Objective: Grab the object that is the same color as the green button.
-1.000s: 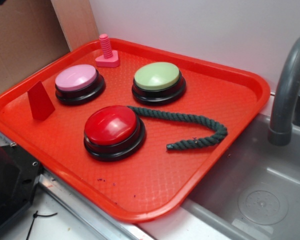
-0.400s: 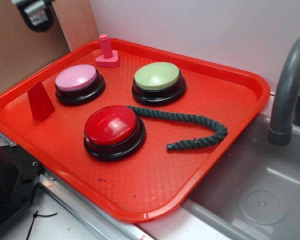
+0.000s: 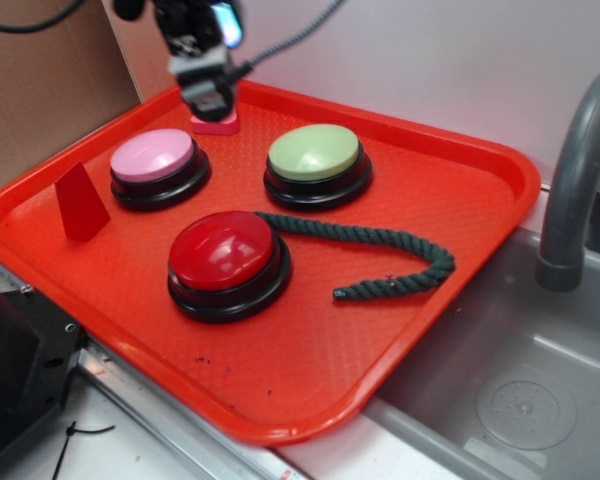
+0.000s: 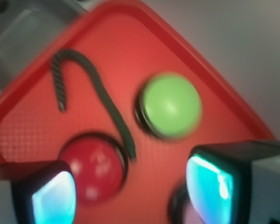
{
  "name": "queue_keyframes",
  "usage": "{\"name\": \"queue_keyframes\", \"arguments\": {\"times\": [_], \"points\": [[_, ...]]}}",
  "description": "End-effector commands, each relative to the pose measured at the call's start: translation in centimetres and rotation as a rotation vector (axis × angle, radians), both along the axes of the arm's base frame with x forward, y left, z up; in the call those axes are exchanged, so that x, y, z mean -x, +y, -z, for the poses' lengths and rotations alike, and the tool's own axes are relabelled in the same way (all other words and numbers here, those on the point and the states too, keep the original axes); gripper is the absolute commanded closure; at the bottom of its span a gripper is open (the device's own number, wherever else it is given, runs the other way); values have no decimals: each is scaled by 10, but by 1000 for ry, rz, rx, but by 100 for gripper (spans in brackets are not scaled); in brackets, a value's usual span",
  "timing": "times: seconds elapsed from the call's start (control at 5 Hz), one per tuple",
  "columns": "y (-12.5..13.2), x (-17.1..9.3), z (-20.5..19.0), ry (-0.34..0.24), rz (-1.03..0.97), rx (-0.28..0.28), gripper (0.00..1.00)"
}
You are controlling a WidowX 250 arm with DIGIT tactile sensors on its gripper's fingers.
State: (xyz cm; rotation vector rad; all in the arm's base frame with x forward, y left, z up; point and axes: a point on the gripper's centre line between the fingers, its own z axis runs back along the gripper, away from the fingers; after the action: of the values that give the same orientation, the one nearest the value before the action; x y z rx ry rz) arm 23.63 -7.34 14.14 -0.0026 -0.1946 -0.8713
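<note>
1. On the counter beside the grey sink (image 3: 520, 400), the red tray (image 3: 450, 150) carries everything in play. It fills most of the exterior view.

2. Three dome buttons sit on it. The red button (image 3: 223, 258) is at 6 o'clock of the group, the green button (image 3: 315, 157) at 2 o'clock and the pink button (image 3: 156, 160) at 10 o'clock.

3. Target: the dark green rope (image 3: 400, 262). It matches the green button in colour family and lies loose on the tray floor. One end touches the red button's base on its 1 o'clock side. The body runs toward 3 o'clock, then hooks back to a frayed end at about 4 o'clock. Its bend is close to the tray rim.

4. The gripper (image 3: 206, 95) hangs above the tray's 11 o'clock corner, over the pink peg piece (image 3: 215, 122). The wrist view is blurred, but the two lit fingers (image 4: 53, 196) stand clearly apart with nothing between them, so the jaws are spread and empty.

5. Small red wedge (image 3: 80, 202) sits at 9 o'clock, not relevant.

6. Step, as a judgement: approach phase, no contact yet, gripper well apart from the rope.

7. Next move calls for travel toward 4 o'clock across the tray, clearing the green button. Then align the fingers across the rope's straight mid-section, away from the red button, and descend. The rope is limp, so it will sag when lifted.
</note>
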Motion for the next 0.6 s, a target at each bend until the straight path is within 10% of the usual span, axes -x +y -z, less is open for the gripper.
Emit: {"name": "queue_keyframes", "arguments": {"times": [0.0, 0.4], "points": [[-40, -28, 33, -43, 232, 4, 0], [-64, -35, 76, -17, 405, -19, 0]]}}
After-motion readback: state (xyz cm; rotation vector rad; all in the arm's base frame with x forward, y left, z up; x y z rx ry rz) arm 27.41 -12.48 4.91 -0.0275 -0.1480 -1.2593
